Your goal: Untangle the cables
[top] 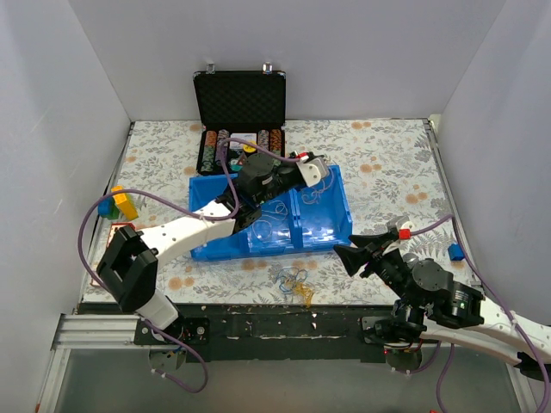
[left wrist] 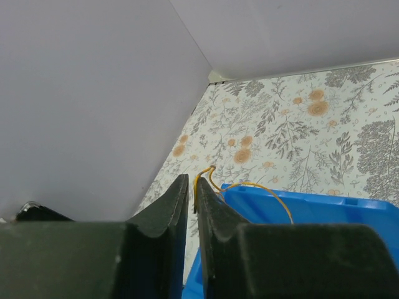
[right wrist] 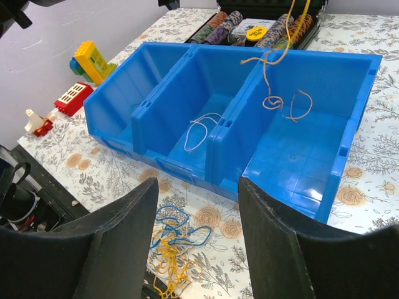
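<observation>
The cables are thin loops. A clump of blue and yellow ones (top: 293, 280) lies on the table in front of the blue tray (top: 340, 232), and shows between my right fingers in the right wrist view (right wrist: 174, 240). My left gripper (top: 317, 165) is over the tray's far right corner, shut on a yellow loop (left wrist: 262, 187) pinched at its tips (left wrist: 190, 184). That loop hangs into the right compartment (right wrist: 280, 99). A pale loop (right wrist: 198, 131) lies in the middle compartment. My right gripper (top: 349, 256) is open and empty, just right of the clump (right wrist: 198, 184).
An open black case (top: 239, 101) with poker chips (top: 241, 142) stands behind the tray. Toy bricks (top: 120, 205) and a red toy (right wrist: 72, 98) lie at the left. A small blue object (top: 456, 251) lies at the right edge. White walls enclose the table.
</observation>
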Robot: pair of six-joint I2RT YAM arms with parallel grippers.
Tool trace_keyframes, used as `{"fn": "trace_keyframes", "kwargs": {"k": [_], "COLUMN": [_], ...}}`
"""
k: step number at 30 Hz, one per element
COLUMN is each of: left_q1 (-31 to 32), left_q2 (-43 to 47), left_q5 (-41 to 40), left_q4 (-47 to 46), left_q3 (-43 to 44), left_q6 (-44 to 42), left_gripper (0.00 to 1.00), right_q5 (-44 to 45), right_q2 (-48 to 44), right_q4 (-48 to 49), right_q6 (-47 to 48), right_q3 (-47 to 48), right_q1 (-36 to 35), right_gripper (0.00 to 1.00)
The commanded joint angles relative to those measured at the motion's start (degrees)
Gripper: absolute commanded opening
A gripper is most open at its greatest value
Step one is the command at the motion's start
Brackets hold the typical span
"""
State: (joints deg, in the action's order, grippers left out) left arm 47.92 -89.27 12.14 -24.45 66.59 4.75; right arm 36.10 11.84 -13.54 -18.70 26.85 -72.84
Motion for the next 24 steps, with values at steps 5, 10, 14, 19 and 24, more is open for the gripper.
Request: {"fn": "trace_keyframes", "kwargs": {"k": [5,10,14,19,24], "left_q1": [-0.02,-0.02,0.42,0.51,0.59], "left_q2": [-6.69,-13.46,-19.96,-23.23,-21.91], "left_q5": [-4.84,-10.63,-17.92,-20.23,-19.09], "left_q4": [7.74,10.90,17.49,21.45,24.10], "left_q3": [5.83,9.86,15.75,19.11,18.84], "left_q6": [-0.27,-2.46,-3.96,-4.49,-4.14], "left_gripper": [0.36,0.38,0.31,0.31,0.74], "right_q5": [0.99,1.34,1.96,2.31,2.66], "right_q2": [2.23,2.49,3.02,3.72,3.98], "right_q4": [2.90,4.75,4.84,4.40,4.49], "right_q6": [1.29,2.35,2.61,2.44,2.44], "right_q3": [2.06,2.24,2.77,3.30,3.30], "right_q1": [-0.20,-0.29,-0.20,-0.20,-0.20], "right_gripper": [0.62,0.62,0.62,0.63,0.64]}}
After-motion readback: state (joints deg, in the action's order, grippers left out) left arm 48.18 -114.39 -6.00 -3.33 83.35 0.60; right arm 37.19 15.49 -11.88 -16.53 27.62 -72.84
